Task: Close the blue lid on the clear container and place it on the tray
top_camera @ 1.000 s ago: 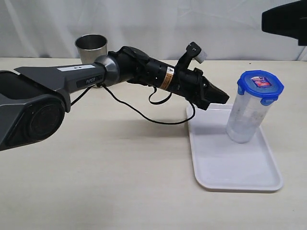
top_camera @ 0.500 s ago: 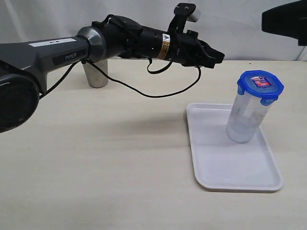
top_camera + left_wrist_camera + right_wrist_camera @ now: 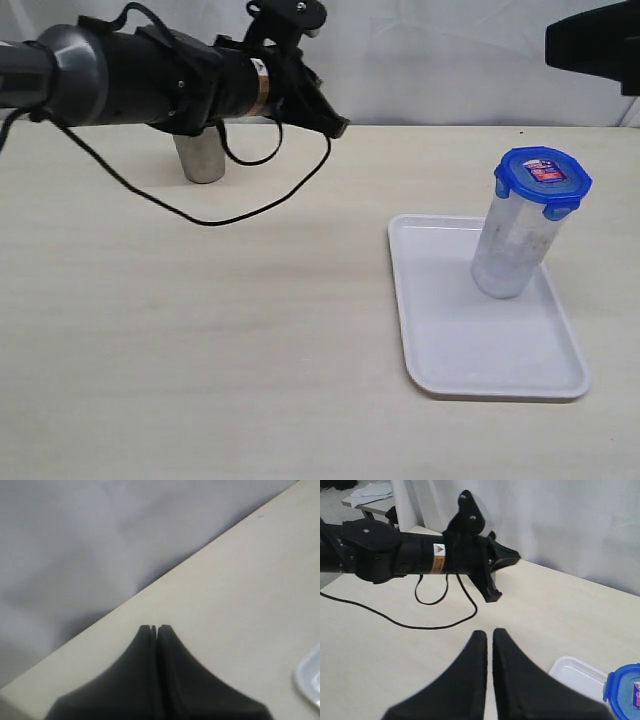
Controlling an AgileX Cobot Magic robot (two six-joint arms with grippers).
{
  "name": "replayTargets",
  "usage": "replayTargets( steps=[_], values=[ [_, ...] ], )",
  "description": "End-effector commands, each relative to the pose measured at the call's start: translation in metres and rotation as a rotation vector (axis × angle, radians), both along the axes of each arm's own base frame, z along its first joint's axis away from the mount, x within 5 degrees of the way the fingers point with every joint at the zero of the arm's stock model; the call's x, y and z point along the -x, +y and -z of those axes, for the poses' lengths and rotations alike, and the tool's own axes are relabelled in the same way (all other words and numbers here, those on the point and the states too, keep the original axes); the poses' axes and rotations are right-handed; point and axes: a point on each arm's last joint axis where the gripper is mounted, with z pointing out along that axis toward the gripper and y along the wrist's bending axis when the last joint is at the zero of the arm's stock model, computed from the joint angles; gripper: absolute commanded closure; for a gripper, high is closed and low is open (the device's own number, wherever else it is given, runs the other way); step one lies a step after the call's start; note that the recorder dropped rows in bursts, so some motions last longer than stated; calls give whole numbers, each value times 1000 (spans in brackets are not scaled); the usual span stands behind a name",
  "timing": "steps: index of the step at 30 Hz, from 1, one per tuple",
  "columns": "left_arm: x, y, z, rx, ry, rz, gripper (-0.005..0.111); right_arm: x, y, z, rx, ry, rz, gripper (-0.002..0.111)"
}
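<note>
You're working over a pale beige table (image 3: 230, 330), matte and smooth, evenly lit, with only soft shadows on its surface. Along the table's far edge hangs a white cloth backdrop (image 3: 440, 60), lightly creased, which closes off the room behind. Past the table's corner, where the backdrop ends, you can make out grey floor (image 3: 331, 511) and a small side table (image 3: 362, 503) with something pale lying on top.
</note>
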Motion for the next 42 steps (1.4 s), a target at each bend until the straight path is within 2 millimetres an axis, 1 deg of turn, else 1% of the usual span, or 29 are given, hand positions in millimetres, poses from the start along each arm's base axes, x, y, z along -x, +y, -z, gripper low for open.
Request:
replayTargets(
  steps=[1, 3, 7, 10, 12, 16, 19, 20, 22, 25, 26, 28, 29, 31, 32, 37, 42],
  values=[
    [22, 35, -8, -173, -81, -139, 107, 0, 0, 0, 7, -7, 0, 104],
    [33, 51, -13, -219, -103, -210, 107, 0, 0, 0, 7, -7, 0, 104],
    [57, 80, -13, -298, -117, -323, 107, 1, 0, 1, 2, 0, -3, 104],
    [75, 92, -11, -315, -99, -335, 107, 1, 0, 7, 7, 21, -6, 104],
    [88, 97, -7, -312, -70, -305, 107, 0, 0, 9, 6, 28, -6, 104],
    [116, 88, -11, -179, 17, -82, 107, 0, 0, 9, 6, 28, -6, 104],
    [139, 75, -26, 5, 101, 101, 107, 0, 0, 9, 6, 28, -6, 104],
    [146, 72, -32, 82, 136, 133, 107, 0, 0, 9, 6, 28, -6, 104],
    [155, 70, -45, 209, 187, 143, 107, 0, 0, 9, 6, 28, -6, 104],
    [169, 72, -65, 301, 177, 186, 107, 1, 1, 9, 4, 30, -7, 104],
    [175, 76, -73, 323, 158, 188, 107, 1, 1, 10, 7, 38, -13, 104],
    [183, 86, -82, 338, 102, 121, 107, 2, 1, 11, 15, 54, -25, 104],
    [190, 96, -90, 341, 41, 41, 107, 3, 2, 12, 17, 62, -31, 104],
    [202, 113, -96, 338, -31, -55, 107, 4, 2, 11, 17, 61, -32, 104],
    [211, 125, -101, 345, -80, -102, 107, 3, 1, 11, 16, 59, -30, 104],
    [256, 159, -118, 437, -203, -101, 107, 13, -1, 4, 5, 9, -21, 104],
    [295, 186, -123, 527, -310, -81, 107, 23, -4, 2, 9, -28, -18, 104]
  ],
)
